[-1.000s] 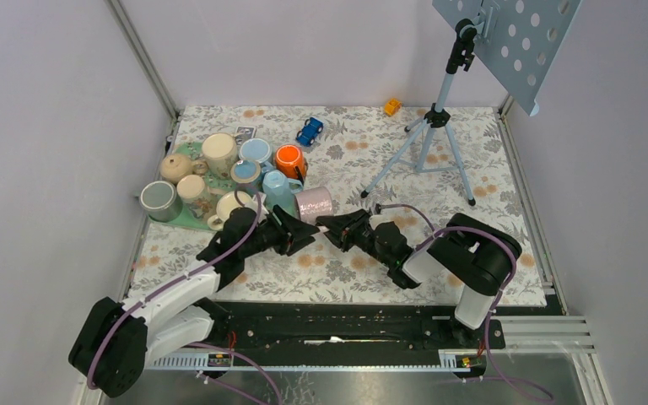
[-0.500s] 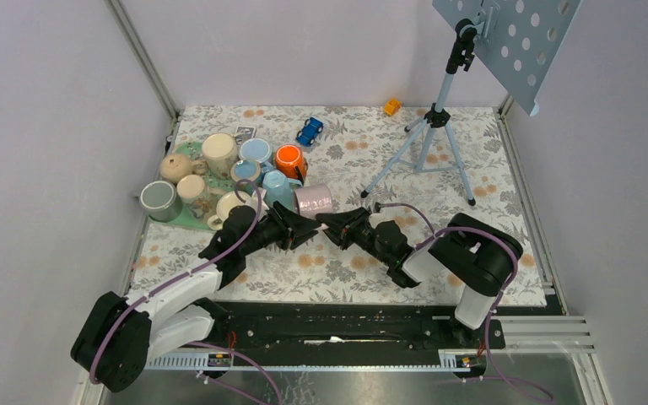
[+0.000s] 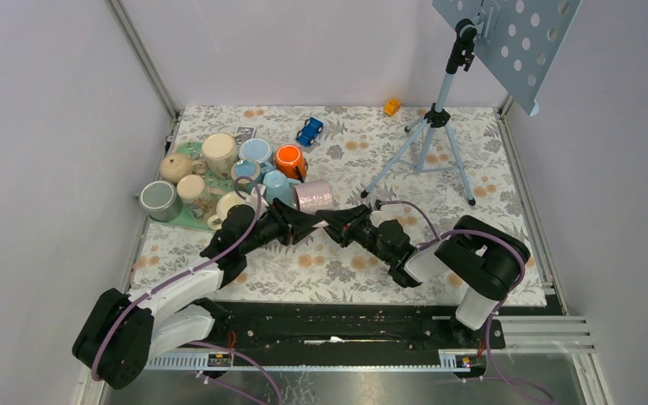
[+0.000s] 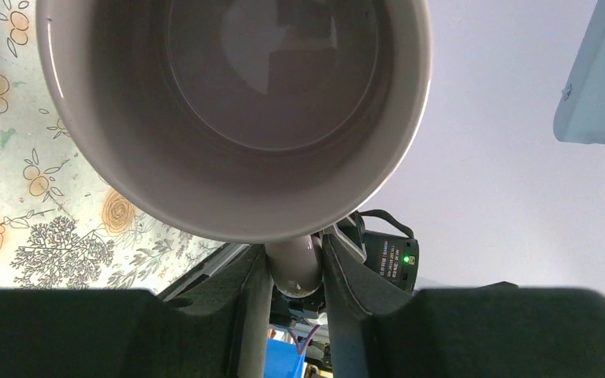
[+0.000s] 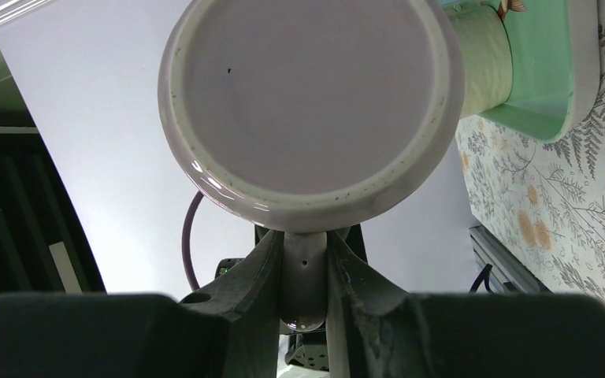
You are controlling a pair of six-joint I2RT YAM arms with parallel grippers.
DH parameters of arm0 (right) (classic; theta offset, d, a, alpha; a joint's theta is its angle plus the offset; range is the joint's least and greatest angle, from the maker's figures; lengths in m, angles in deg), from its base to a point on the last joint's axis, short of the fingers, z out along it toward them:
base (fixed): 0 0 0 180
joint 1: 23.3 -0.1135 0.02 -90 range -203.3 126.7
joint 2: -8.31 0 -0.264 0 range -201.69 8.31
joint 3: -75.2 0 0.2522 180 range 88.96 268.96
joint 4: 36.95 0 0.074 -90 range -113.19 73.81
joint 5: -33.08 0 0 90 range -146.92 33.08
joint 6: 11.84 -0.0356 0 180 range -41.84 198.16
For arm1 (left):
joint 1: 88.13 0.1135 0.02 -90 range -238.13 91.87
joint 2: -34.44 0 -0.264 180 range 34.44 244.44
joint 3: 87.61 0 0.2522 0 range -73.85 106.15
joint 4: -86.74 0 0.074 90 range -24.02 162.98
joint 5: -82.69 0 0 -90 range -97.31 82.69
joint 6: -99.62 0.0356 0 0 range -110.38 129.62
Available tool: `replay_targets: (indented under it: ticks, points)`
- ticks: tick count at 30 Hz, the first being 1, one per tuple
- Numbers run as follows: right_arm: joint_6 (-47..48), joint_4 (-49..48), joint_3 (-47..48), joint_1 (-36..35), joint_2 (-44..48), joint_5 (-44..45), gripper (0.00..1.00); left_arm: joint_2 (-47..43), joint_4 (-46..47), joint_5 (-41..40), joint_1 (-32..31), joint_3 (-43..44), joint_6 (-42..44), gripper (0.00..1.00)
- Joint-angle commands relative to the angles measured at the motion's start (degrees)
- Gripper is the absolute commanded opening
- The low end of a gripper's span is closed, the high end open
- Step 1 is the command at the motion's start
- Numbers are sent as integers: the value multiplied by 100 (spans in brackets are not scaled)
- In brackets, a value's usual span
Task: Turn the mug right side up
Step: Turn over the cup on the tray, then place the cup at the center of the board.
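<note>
Floral cloth is covering the whole table, with a tripod stand standing at the upper right of the top view and a green tray carrying a cluster of mugs at the upper left. Just right of that tray, at the middle of the top view, the pink mug is lying tipped sideways, its open mouth facing the left wrist camera and its flat base facing the right one. Both arms are meeting at its handle: the left gripper is pinching it from one end, and the right gripper is clamping tight on it from the other.
</note>
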Motion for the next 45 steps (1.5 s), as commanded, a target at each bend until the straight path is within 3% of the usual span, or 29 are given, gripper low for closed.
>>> replay_targets:
  ticks: [1, 5, 7, 10, 18, 23, 31, 38, 45]
  points:
    - [-26, -1196, 170, 18, 363, -24, 0, -5, 473, -56, 34, 79, -28, 30]
    - [11, -1161, 109, 21, 428, -20, 0, 32, 476, -18, 42, 144, 82, 15]
    - [45, -1112, 104, 23, 431, -177, 0, 32, 420, -5, 35, 214, 175, 0]
    - [54, -1073, 74, 17, 422, -232, 1, -7, 84, -5, 36, 412, 462, 0]
    - [79, -686, -84, 23, 493, -308, 49, -69, -632, 44, 37, 946, 1114, 0]
    - [299, 120, -122, 26, 755, -363, 65, 64, -625, 195, 35, 1122, 1341, 0]
    - [1053, 2044, -133, 53, 1491, -494, 82, 256, -829, 222, 27, 1322, 1750, 0]
    - [1835, 3725, -302, 114, 2669, -254, 91, 391, -852, 195, 24, 1354, 2005, 0]
    - [3477, 6872, 211, 120, 4583, 744, 96, 534, -1153, -15, -190, 1561, 2474, 0]
